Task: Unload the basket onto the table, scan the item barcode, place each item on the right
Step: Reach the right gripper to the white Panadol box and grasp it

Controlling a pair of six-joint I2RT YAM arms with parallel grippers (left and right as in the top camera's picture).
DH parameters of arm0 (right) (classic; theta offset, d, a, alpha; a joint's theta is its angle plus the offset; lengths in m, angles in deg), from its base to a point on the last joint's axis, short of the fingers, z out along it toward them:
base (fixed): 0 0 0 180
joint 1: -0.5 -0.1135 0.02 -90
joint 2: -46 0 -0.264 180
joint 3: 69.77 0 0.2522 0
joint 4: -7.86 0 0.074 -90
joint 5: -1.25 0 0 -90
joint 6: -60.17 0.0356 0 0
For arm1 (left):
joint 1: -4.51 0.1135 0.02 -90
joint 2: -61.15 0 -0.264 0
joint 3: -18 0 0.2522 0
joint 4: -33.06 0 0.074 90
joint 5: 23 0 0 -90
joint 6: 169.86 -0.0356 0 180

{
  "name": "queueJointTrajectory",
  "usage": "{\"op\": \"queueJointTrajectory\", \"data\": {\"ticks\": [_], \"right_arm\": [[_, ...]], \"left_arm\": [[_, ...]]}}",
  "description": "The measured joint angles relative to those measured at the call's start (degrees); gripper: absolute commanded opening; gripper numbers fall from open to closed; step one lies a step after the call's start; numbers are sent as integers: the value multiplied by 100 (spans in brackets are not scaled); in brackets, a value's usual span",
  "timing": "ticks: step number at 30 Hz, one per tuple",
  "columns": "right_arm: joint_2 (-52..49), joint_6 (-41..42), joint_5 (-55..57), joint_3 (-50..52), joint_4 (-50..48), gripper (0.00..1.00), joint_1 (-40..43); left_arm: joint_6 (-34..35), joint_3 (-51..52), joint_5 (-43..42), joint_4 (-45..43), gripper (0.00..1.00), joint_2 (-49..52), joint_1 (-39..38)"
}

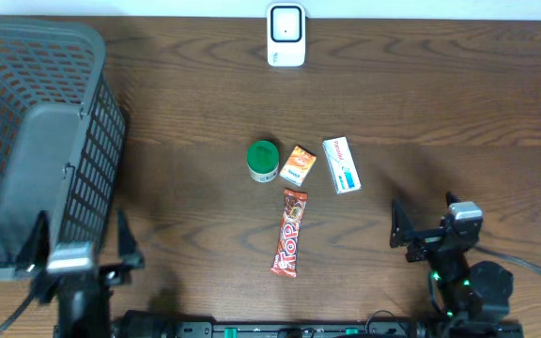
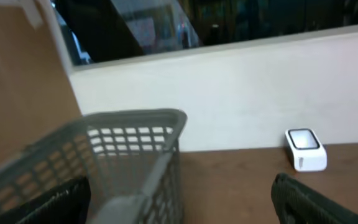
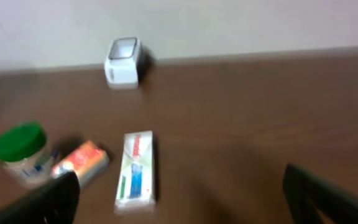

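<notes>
Jar (image 1: 263,160), orange box (image 1: 298,164), white box (image 1: 342,164) and bar (image 1: 290,232) are clustered mid-table. Right gripper (image 1: 427,225) is held spread, empty, near their right. Left gripper (image 1: 83,246) is spread beside basket (image 1: 26,56). Scanner (image 1: 285,35) is set at far edge.

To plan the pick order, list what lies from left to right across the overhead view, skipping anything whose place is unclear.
basket → green-lidded jar → orange box → white box. Left out because they overlap others sideways: candy bar, scanner.
</notes>
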Motion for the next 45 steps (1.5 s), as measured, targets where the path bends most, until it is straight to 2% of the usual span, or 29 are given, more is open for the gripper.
{"op": "queueJointTrajectory", "data": {"ticks": [5,10,15,16,17,18,19,21,22,24,25,29,35,40,45], "right_arm": [[-1224,85,42,-1467,1300,99,-2],[-3355,118,31,-3418,2922,99,-190],[-5191,118,-603,-4769,3270,99,-426],[-5453,120,-756,-4872,3239,97,-426],[-5751,118,-942,-4920,3156,88,-424],[-5960,103,-1102,-4924,3053,73,-424],[-6133,127,-1246,-4927,2975,63,-424],[-6575,160,-1510,-4927,2754,66,-431],[-6802,162,-1582,-4929,2708,73,-448],[-7206,168,-1633,-4929,2767,96,-533],[-7366,153,-1624,-4927,2822,99,-614],[-7897,79,-1283,-4927,2817,99,-1191],[-8284,177,48,-4927,2446,99,-2133],[-8470,297,1027,-4927,2057,99,-2337],[-8738,293,1305,-4927,1731,99,-2332]], "left_arm": [[105,444,4,-332,92,2,0],[168,629,4,7,92,2,0],[168,719,4,68,92,2,0],[168,723,4,72,92,2,0],[168,726,4,81,92,2,0],[168,728,4,116,92,2,0],[170,728,4,164,92,2,0],[170,730,4,267,92,2,0],[170,730,4,334,92,2,0],[170,730,4,455,92,2,0],[170,730,4,503,92,2,0],[168,732,4,658,92,2,0],[170,732,4,730,92,2,0],[170,732,4,815,92,2,0],[170,732,4,826,92,2,0]]}}
